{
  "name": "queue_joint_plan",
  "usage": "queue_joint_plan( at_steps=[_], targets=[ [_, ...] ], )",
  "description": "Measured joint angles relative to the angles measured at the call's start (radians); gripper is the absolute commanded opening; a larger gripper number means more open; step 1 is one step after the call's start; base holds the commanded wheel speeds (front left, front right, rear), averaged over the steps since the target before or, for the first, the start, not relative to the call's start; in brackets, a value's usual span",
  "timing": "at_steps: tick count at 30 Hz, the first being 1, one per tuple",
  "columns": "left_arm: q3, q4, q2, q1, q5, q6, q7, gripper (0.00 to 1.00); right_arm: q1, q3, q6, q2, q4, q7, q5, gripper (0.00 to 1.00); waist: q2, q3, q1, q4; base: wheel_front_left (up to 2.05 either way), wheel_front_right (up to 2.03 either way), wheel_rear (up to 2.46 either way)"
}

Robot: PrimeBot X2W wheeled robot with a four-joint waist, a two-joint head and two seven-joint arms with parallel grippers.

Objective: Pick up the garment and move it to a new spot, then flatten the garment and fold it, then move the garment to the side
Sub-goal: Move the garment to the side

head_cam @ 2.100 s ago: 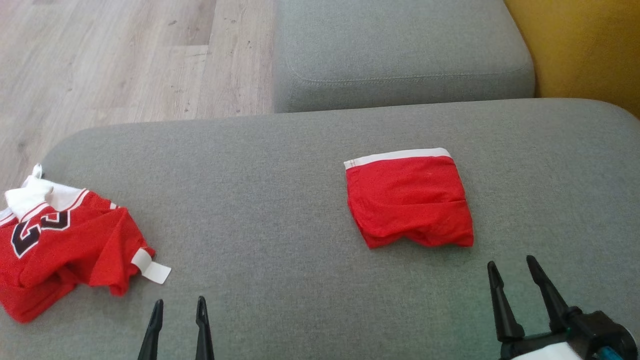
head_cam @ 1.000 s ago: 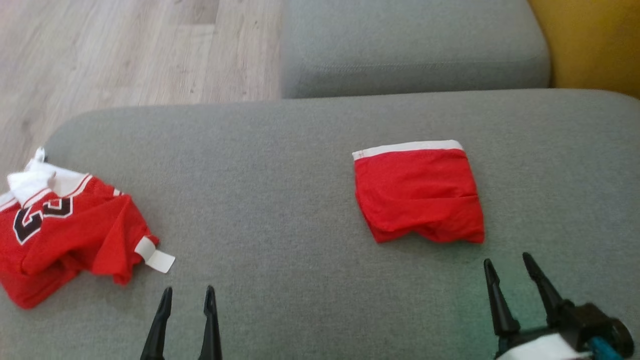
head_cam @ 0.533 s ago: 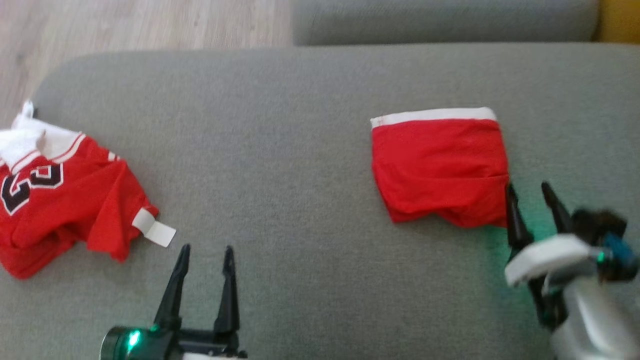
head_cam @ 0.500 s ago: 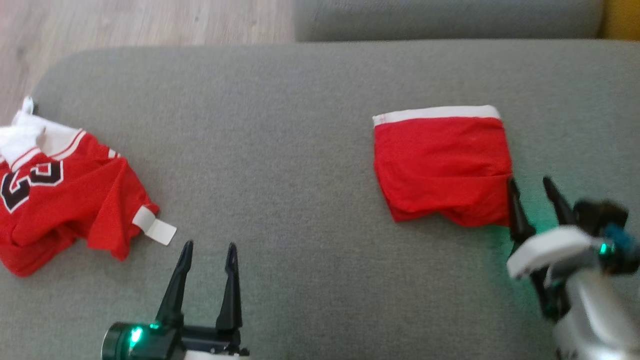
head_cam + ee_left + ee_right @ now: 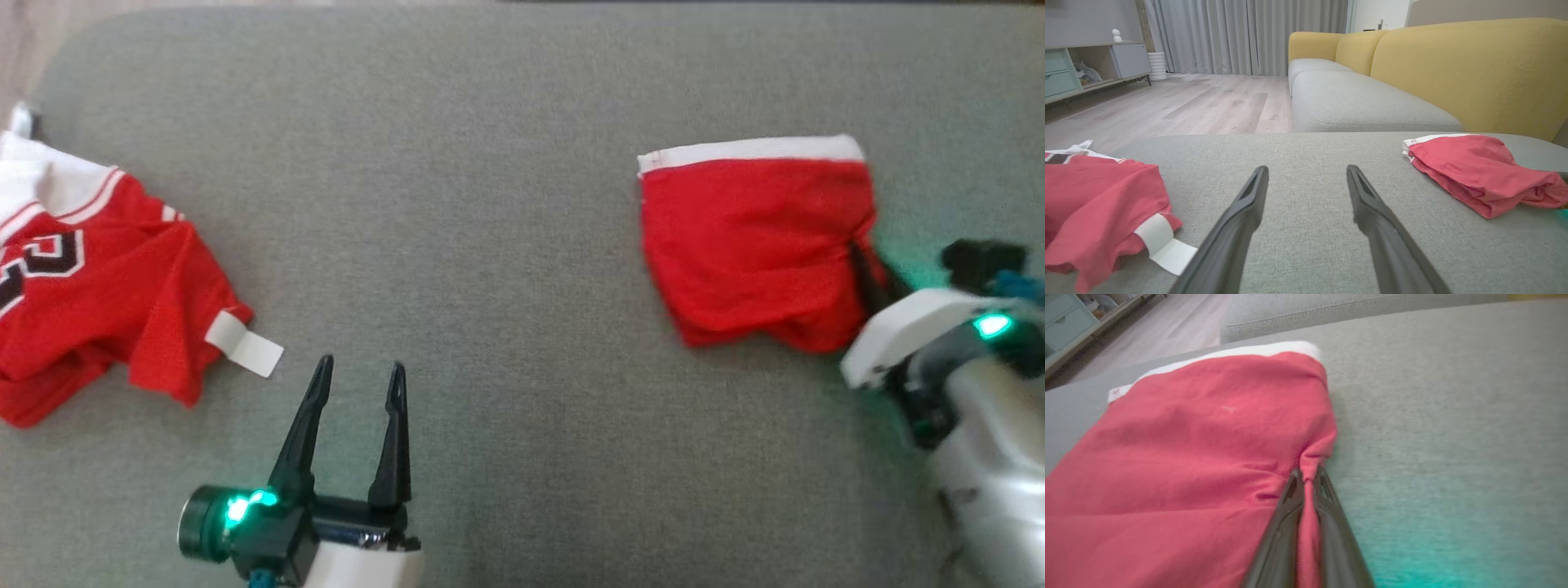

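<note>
Grey cushion [image 5: 490, 122]: folded red shorts [image 5: 751, 245] R, red jersey [image 5: 98, 310] L.

Right tool [image 5: 1307, 470] pinched closed; left tool [image 5: 362, 362] has 2 fingers spread wide.

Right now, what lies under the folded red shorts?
The red shorts lie on the grey cushion, which shows around them. The patch directly beneath is covered, so anything there cannot be seen.
</note>
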Motion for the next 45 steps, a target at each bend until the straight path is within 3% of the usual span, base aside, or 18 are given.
queue_joint_plan(
  at_steps=[4,5,8,15,17,22,29,30,31,35,38,45],
  targets=[
    [-0.002,-0.006,-0.001,-0.040,0.004,-0.006,0.000,1.00,-0.033,0.023,0.000,-0.112,-0.013,-0.011,-0.007,0.00,0.0000,0.044,0.0001,-0.031,0.00,0.00,0.00],
    [0.002,-0.015,-0.001,-0.069,0.016,-0.016,0.000,1.00,-0.052,0.038,0.000,-0.179,-0.026,0.003,-0.020,0.00,0.0000,0.072,0.0001,-0.053,0.00,0.00,0.00],
    [0.006,-0.020,0.002,-0.119,0.034,-0.041,0.000,1.00,-0.090,0.057,0.000,-0.280,-0.041,0.035,-0.046,0.00,0.0000,0.123,0.0001,-0.087,0.00,0.00,0.00],
    [0.000,-0.013,0.006,-0.244,0.063,-0.086,0.000,1.00,-0.151,0.013,0.000,-0.473,-0.040,0.064,-0.065,0.00,0.0000,0.241,0.0003,-0.141,0.00,0.00,0.00],
    [-0.007,-0.008,0.005,-0.285,0.069,-0.094,0.000,1.00,-0.163,-0.034,0.000,-0.500,-0.049,0.062,-0.054,0.00,-0.0001,0.278,0.0003,-0.155,0.00,0.00,0.00],
    [-0.027,0.009,0.002,-0.345,0.070,-0.102,0.000,1.00,-0.188,-0.058,0.000,-0.539,-0.098,0.083,-0.166,0.00,-0.0001,0.345,0.0003,-0.175,0.00,0.00,0.00],
    [-0.053,0.030,-0.001,-0.355,0.058,-0.102,0.000,1.00,-0.182,-0.185,0.000,-0.527,-0.095,0.145,-0.358,0.00,0.0000,0.328,-0.0001,-0.167,0.00,0.00,0.00],
    [-0.053,0.033,-0.001,-0.355,0.055,-0.101,0.000,1.00,-0.179,-0.214,0.000,-0.518,-0.095,0.148,-0.381,0.94,0.0000,0.321,-0.0001,-0.164,0.00,0.00,0.00],
    [-0.053,0.034,-0.001,-0.354,0.055,-0.100,0.000,1.00,-0.174,-0.238,0.000,-0.507,-0.103,0.145,-0.411,1.00,0.0000,0.314,-0.0001,-0.161,0.00,0.00,0.00],
    [-0.054,0.037,-0.002,-0.347,0.050,-0.083,0.000,1.00,-0.132,-0.322,0.000,-0.419,-0.171,0.119,-0.503,1.00,0.0000,0.276,-0.0001,-0.147,0.00,0.00,0.00],
    [-0.052,0.041,-0.002,-0.318,0.039,-0.075,0.000,1.00,-0.086,-0.342,0.000,-0.304,-0.238,0.111,-0.518,1.00,0.0000,0.234,-0.0001,-0.140,0.00,0.00,0.00],
    [-0.016,0.094,-0.002,-0.194,-0.023,-0.048,0.000,1.00,0.109,-0.185,0.000,-0.058,-0.321,0.006,-0.413,1.00,0.0000,0.101,-0.0002,-0.137,0.00,0.00,0.00]
  ],
)
